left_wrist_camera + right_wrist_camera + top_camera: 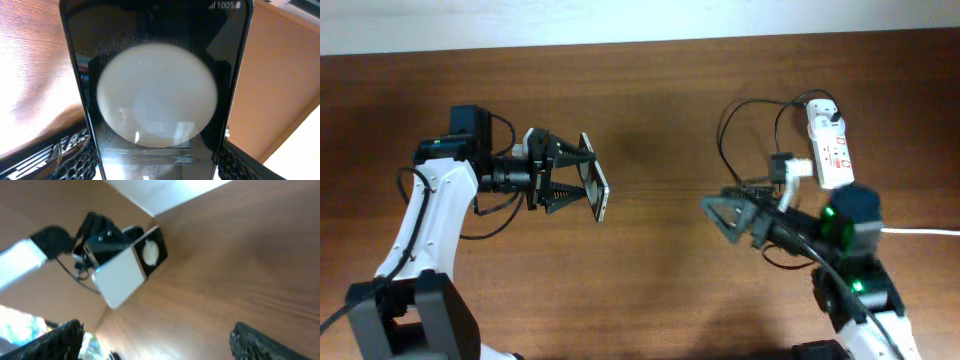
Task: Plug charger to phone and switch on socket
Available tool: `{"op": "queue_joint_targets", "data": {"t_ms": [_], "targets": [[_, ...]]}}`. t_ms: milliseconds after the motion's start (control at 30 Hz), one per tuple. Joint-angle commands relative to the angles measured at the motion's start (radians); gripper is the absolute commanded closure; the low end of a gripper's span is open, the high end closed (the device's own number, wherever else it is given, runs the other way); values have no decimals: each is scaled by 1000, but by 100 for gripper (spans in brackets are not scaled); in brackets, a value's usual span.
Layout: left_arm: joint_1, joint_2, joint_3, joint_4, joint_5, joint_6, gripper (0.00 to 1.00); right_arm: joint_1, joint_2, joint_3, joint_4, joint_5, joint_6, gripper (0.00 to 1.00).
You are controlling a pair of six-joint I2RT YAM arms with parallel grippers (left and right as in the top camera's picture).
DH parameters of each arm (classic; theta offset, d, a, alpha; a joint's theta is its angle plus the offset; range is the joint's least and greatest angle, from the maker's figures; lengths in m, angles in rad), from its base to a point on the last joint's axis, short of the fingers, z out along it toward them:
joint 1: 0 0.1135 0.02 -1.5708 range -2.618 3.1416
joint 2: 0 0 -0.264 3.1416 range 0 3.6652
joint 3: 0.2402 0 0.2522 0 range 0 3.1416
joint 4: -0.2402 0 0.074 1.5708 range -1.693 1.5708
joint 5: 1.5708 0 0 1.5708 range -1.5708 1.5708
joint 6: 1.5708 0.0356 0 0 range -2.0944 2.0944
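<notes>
In the overhead view the left end effector [588, 187] pinches the phone [599, 180] by its edges and holds it on edge above the tabletop [660, 90], its free side turned toward the other arm. The right end effector [724, 214] is spread and carries nothing. Just behind it lies the charger [800, 168], its white adapter beside the power strip [832, 150] and its black cable looping back past the fingers. I cannot find the connector tip.

The left wrist view is filled by the phone [157, 95], with a padded finger [70, 160] at each lower corner. The grip looks square and firm, so this arm should hold steady until the right end effector takes the phone, then let go.

In the right wrist view the right end effector [156, 332] has wide-open fingers at the bottom edge, and the phone [135, 265] hangs far ahead, up and to the left.

The step, as I judge it, is to hand the phone over to the right end effector. The right arm should go on to the phone and close its fingers on it.
</notes>
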Motion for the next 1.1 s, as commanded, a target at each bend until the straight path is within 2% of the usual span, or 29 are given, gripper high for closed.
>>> {"op": "queue_joint_targets", "data": {"t_ms": [0, 67, 200, 333, 467, 667, 767, 1067], "targets": [[4, 2, 21, 1, 26, -22, 36, 207, 96, 178, -152, 328, -138, 5], [4, 2, 21, 1, 3, -47, 36, 333, 135, 238, -210, 517, -138, 6], [3, 2, 21, 33, -37, -109, 36, 578, 150, 250, -192, 817, -109, 9], [-16, 2, 21, 53, -61, -146, 36, 698, 192, 250, -82, 891, -44, 9], [-47, 2, 21, 54, -93, -146, 35, 739, 307, 250, 12, 933, 11, 10], [-56, 2, 21, 53, -132, -149, 36, 783, 425, 250, 129, 938, 18, 14], [-85, 2, 21, 67, -143, -156, 36, 783, 456, 250, 135, 987, 74, 16], [-167, 2, 21, 102, -194, -212, 38, 783, 470, 250, 154, 994, 103, 39]]}}
